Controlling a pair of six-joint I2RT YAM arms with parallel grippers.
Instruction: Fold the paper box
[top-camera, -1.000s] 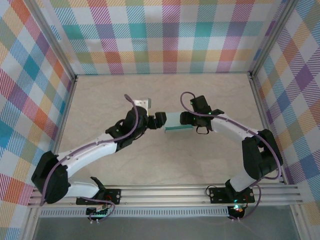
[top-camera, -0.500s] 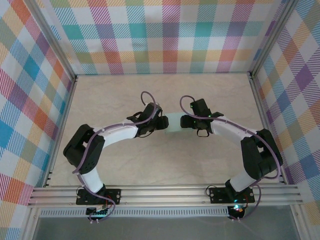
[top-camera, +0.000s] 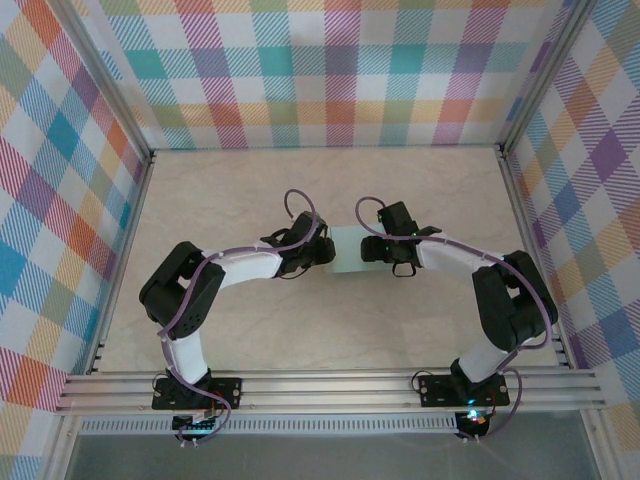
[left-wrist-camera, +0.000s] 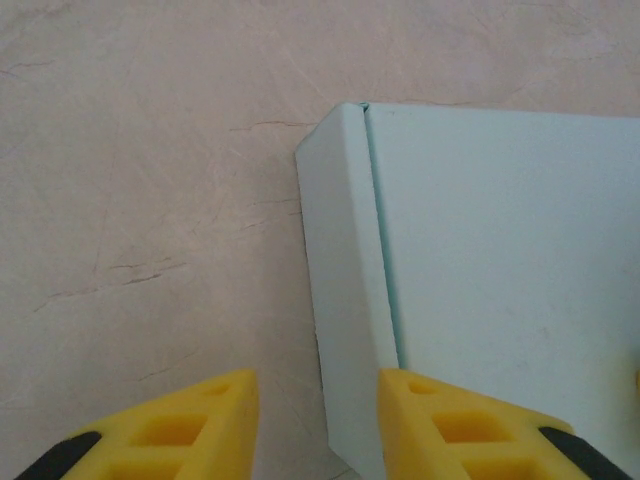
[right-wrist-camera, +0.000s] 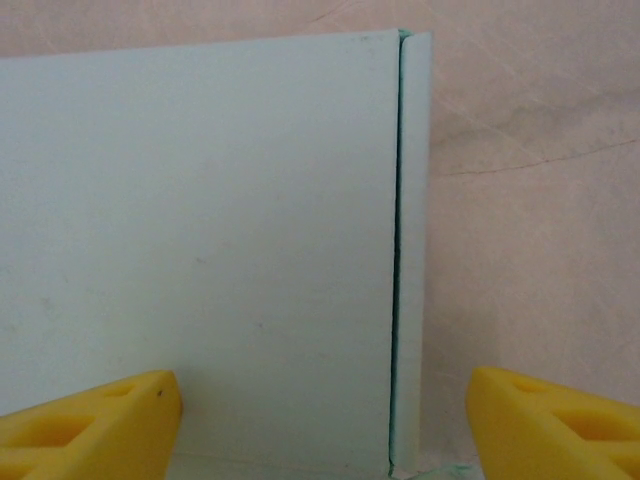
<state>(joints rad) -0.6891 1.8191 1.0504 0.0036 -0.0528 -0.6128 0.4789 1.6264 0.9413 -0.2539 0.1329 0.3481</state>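
The paper box (top-camera: 347, 251) is a pale mint card shape lying flat on the table between my two grippers. In the left wrist view the paper box (left-wrist-camera: 500, 270) has a narrow side flap (left-wrist-camera: 340, 290) that slopes down to the table. My left gripper (left-wrist-camera: 318, 425) straddles that flap's near end, and its yellow fingers (left-wrist-camera: 190, 425) stand apart without pinching it. My right gripper (right-wrist-camera: 322, 425) is open wide around the box's other end (right-wrist-camera: 200, 220), where a thin folded strip (right-wrist-camera: 412, 250) runs along the edge. From above, the left gripper (top-camera: 322, 253) and the right gripper (top-camera: 370, 250) face each other across the box.
The table top (top-camera: 330, 330) is beige and marbled. Checked walls (top-camera: 330, 70) close it in at the back and on both sides. A metal rail (top-camera: 330, 392) with the arm bases runs along the near edge.
The left arm has folded at the elbow and its gripper has come up against the box's left edge, with its jaws narrowing. The box has gone from tilted to flat. The right gripper has barely moved.
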